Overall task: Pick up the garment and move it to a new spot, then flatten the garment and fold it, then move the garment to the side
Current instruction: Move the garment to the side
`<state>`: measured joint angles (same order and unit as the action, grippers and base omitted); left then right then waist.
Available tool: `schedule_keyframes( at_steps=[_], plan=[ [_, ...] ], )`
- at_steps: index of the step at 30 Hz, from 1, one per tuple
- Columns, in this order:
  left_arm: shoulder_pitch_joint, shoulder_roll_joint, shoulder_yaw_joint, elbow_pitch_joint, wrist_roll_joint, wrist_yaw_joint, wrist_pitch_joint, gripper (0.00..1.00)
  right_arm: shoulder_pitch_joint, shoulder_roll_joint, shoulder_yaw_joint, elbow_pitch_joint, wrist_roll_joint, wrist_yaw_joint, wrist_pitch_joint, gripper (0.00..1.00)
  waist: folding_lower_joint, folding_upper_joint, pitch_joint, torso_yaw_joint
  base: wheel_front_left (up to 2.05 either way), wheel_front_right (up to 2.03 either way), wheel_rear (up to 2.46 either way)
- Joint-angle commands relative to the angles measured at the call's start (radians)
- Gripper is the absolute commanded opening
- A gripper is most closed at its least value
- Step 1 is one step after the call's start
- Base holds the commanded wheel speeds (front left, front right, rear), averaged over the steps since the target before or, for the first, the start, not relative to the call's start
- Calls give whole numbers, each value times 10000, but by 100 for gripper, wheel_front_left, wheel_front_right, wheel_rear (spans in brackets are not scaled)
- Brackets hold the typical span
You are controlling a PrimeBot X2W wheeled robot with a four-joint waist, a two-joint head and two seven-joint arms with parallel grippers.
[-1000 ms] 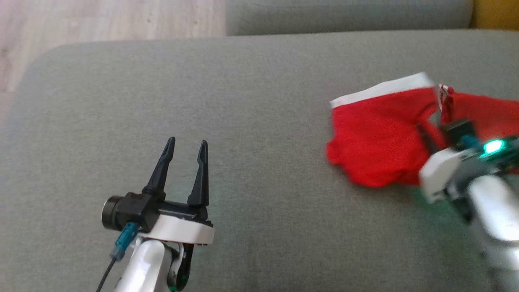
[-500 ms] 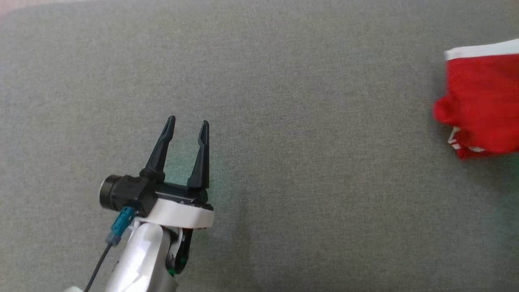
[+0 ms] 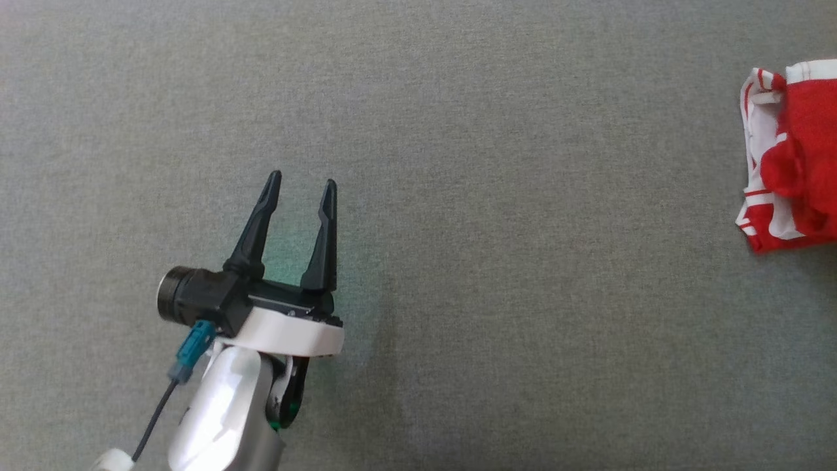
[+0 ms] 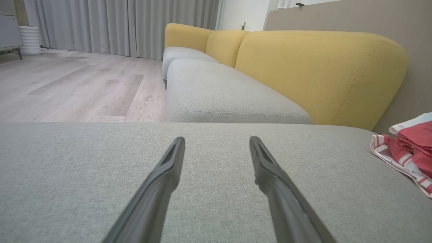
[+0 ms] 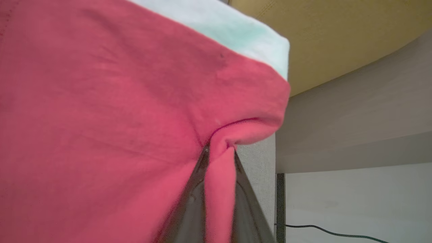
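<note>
Right pincer (image 5: 219, 150) is clamped on a fold of the red garment (image 5: 101, 101), lifted I think; left pincer (image 3: 301, 186) sits spread wide over the grey cushion (image 3: 490, 131).

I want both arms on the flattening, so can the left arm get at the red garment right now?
Probably yes: nothing lies on the grey cushion between the open left gripper and the garment, but it is a long sideways reach, and the right gripper holds it in its fingers.
</note>
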<state>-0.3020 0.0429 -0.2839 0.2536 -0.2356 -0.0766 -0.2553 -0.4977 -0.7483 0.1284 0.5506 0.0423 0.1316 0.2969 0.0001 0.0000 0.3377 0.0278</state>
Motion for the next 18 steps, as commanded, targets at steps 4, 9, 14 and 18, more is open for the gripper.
schedule_keyframes(
  at_steps=[4, 9, 14, 18],
  plan=[
    [-206, 74, 436, -261, 190, -42, -65, 100, 334, 77, -731, -427, -457, -9, 83, 100, -1, 0, -214, -34, 0, 0, 0],
    [-66, 74, 522, -238, 173, -22, -65, 100, 569, 642, -1397, -1048, -920, -9, 209, 100, -1, 0, -601, -76, 0, 0, 0],
    [73, 74, 589, -215, 191, -12, -65, 100, 661, 1281, -2026, -1815, -1231, -9, 239, 100, -1, 0, -980, -111, 0, 0, 0],
    [254, 74, 688, -265, 48, 57, -65, 100, 833, 2404, -2675, -2753, -1507, -9, -84, 100, -1, 0, -1504, -85, 0, 0, 0]
  ],
)
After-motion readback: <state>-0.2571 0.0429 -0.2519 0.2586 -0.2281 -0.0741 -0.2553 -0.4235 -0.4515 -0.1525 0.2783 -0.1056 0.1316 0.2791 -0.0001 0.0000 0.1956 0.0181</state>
